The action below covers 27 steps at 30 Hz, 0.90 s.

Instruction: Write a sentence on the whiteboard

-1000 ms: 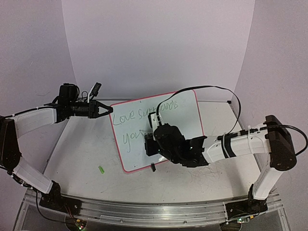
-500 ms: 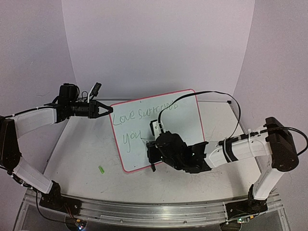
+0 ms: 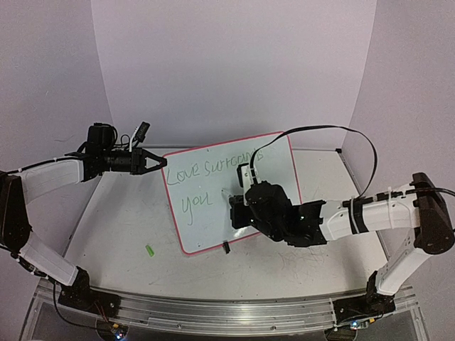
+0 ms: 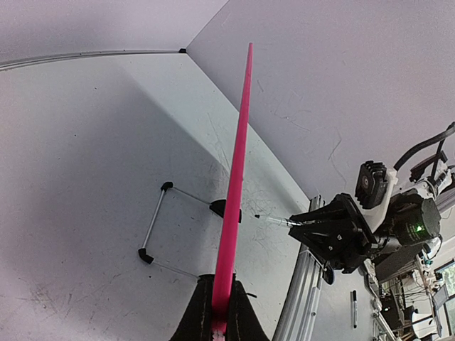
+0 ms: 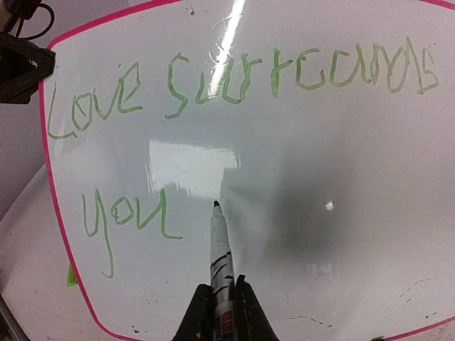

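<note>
The whiteboard (image 3: 277,177) stands tilted on the table, white with a pink-red rim. The sentence (image 3: 213,169) reads "Love surrounds you" in green, in two lines, and also shows in the right wrist view (image 5: 234,78). My left gripper (image 3: 158,162) is shut on the board's upper left rim, which the left wrist view shows edge-on (image 4: 238,156) between its jaws (image 4: 219,283). My right gripper (image 3: 238,213) is shut on a white marker (image 5: 220,245). The marker's dark tip points at the bare board just right of "you", a little off the surface.
A green cap (image 3: 150,251) lies on the table left of the board's lower corner. A black clip foot (image 3: 225,247) sits at the board's bottom rim. A wire stand (image 4: 153,227) lies behind the board. A black pen (image 4: 353,298) lies beyond the front rail.
My right gripper has moved to the right with the marker, off the word "you", which now shows in full. The left arm and the board have not moved.
</note>
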{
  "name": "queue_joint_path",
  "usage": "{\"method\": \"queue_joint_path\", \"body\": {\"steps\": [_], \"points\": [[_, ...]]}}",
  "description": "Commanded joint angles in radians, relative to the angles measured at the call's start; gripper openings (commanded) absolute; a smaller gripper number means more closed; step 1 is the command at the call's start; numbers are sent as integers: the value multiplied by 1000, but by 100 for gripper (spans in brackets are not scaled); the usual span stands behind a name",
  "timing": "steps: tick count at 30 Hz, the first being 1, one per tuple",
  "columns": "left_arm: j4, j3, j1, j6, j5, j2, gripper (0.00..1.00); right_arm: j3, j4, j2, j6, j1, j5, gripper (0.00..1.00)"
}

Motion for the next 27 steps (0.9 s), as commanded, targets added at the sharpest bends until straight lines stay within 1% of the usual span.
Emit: {"method": "queue_joint_path", "body": {"steps": [1, 5, 14, 27], "points": [[3, -3, -1, -16, -18, 10, 2, 41, 32, 24, -37, -14, 3, 0], [2, -4, -3, -16, -19, 10, 2, 65, 47, 57, -48, -14, -15, 0], [2, -2, -2, -16, -17, 10, 2, 74, 54, 91, -41, -25, -1, 0], [2, -2, -1, -16, -16, 9, 2, -7, 28, 77, 38, 5, -34, 0]]}}
